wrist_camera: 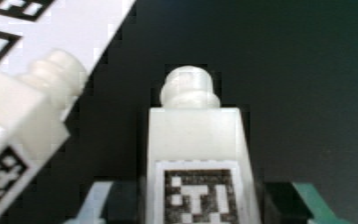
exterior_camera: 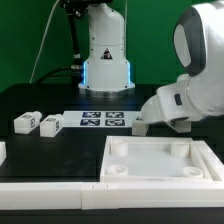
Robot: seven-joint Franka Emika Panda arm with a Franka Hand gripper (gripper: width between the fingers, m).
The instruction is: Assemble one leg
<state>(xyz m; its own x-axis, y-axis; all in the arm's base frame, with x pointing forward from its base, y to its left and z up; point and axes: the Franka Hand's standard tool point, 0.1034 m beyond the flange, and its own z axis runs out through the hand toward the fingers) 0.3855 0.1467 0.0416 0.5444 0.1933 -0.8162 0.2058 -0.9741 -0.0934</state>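
Note:
In the wrist view a white leg (wrist_camera: 197,150) lies on the black table, with a round peg at its far end and a marker tag on its top face. My gripper (wrist_camera: 206,203) is closed on it, one finger (wrist_camera: 105,202) on each side. A second leg (wrist_camera: 23,120) lies beside it. In the exterior view my gripper (exterior_camera: 142,123) is low over the table at the right end of the marker board (exterior_camera: 100,120). Two more legs (exterior_camera: 25,122) (exterior_camera: 50,124) lie at the exterior view's left.
The large white square panel (exterior_camera: 160,172) with corner sockets lies at the front. A corner of the marker board (wrist_camera: 34,25) shows in the wrist view. The robot base (exterior_camera: 105,55) stands behind. A white part (exterior_camera: 2,152) shows at the left edge.

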